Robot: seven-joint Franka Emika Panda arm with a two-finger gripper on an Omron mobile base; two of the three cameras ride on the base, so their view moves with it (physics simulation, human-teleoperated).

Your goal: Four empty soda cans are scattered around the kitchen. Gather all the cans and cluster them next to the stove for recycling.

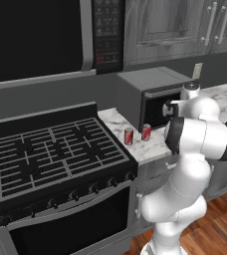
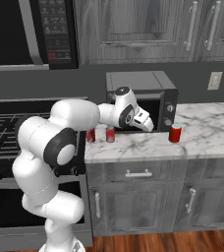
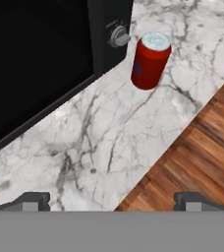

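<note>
Stove [image 1: 56, 154]: black gas range, grates bare, at the left end of the marble worktop [image 2: 207, 133]. Overhead microwave [image 1: 41, 35] above it.

Countertop oven [image 2: 138, 96]: dark box standing on the worktop just right of the stove, against the back wall.

Arm: reaches forward over the worktop in front of the countertop oven. Tool [image 3: 111, 201] hovers above the marble near the front edge, jaws spread wide, nothing between them.

Soda cans: two cans [image 1: 129, 136] [image 1: 146, 132] upright, side by side, on the worktop just beside the stove's right edge, in front of the oven's left corner. Third can [image 2: 175, 133] upright by the oven's right front corner, near its knob, well apart from the pair; in the hand view it stands ahead of the tool, not touching.
</note>
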